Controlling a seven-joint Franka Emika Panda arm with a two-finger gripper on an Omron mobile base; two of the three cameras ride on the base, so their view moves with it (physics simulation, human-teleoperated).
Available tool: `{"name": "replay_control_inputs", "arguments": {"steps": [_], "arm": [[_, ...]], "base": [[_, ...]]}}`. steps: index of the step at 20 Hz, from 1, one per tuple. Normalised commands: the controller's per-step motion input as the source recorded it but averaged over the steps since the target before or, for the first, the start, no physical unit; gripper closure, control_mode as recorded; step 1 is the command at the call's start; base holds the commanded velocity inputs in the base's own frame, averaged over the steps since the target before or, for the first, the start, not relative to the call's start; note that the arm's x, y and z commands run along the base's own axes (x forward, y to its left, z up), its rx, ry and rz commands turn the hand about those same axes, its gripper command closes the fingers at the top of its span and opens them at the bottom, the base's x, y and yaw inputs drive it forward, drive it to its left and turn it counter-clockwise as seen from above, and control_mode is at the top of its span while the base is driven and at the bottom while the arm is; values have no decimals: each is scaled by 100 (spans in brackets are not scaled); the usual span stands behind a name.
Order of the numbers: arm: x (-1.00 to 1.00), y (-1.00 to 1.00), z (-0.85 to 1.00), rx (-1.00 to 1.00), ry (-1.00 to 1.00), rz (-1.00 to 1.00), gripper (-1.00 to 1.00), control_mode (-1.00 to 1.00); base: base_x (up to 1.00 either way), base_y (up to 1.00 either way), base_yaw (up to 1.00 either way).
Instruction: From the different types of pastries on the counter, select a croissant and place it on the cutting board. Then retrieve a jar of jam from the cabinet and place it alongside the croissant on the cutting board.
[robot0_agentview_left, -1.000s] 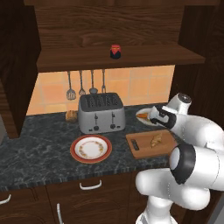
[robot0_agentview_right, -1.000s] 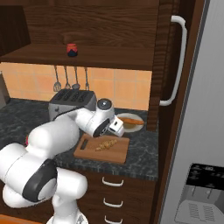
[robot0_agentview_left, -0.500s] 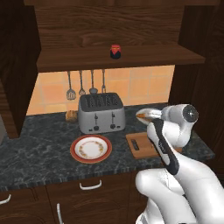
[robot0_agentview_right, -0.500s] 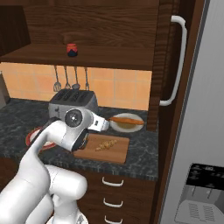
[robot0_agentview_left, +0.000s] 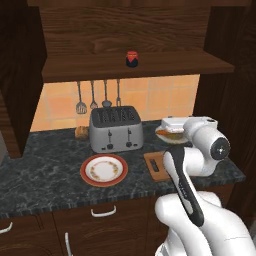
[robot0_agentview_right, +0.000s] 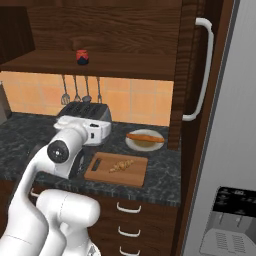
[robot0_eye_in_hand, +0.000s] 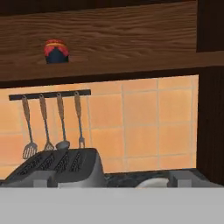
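The croissant (robot0_agentview_right: 121, 165) lies alone on the cutting board (robot0_agentview_right: 135, 174), whose corner also shows beside my arm (robot0_agentview_left: 155, 167). The jar of jam (robot0_agentview_left: 131, 58) (robot0_agentview_right: 82, 56) (robot0_eye_in_hand: 56, 51) stands on the open shelf of the cabinet (robot0_agentview_left: 125, 30). My gripper (robot0_agentview_right: 106, 131) (robot0_agentview_left: 167, 125) hovers level above the counter (robot0_agentview_left: 50, 175), beside the toaster, well below the jar. In the hand view its jaws stand wide apart with nothing between them, so the gripper (robot0_eye_in_hand: 113, 180) is open. The long pastry (robot0_agentview_right: 145, 136) rests on a white plate at the back. A brown bun (robot0_agentview_left: 81, 132) sits left of the toaster.
The silver toaster (robot0_agentview_left: 115, 130) (robot0_eye_in_hand: 61, 165) stands at the back wall under hanging utensils (robot0_agentview_left: 97, 97). In front of it lies a round red-rimmed plate (robot0_agentview_left: 104, 168). A tall cabinet side (robot0_agentview_right: 187, 75) and a fridge (robot0_agentview_right: 225, 150) close off the right.
My hand has lifted off the cutting board, leaving the croissant there, and swung up to face the back wall and shelf. The jaws stay open.
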Motion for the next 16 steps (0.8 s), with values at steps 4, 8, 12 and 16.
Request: {"name": "replay_control_inputs", "arguments": {"steps": [4, 8, 12, 16], "arm": [[-23, 4, 100, -11, -33, 3, -100, -100], [-5, 13, 19, -7, -4, 3, -100, -100], [0, 26, 46, -7, 0, 0, -100, -100], [-2, 22, 100, -10, 6, 0, -100, -100]], "base": [[0, 0, 0], [0, 0, 0], [0, 0, 0], [0, 0, 0]]}}
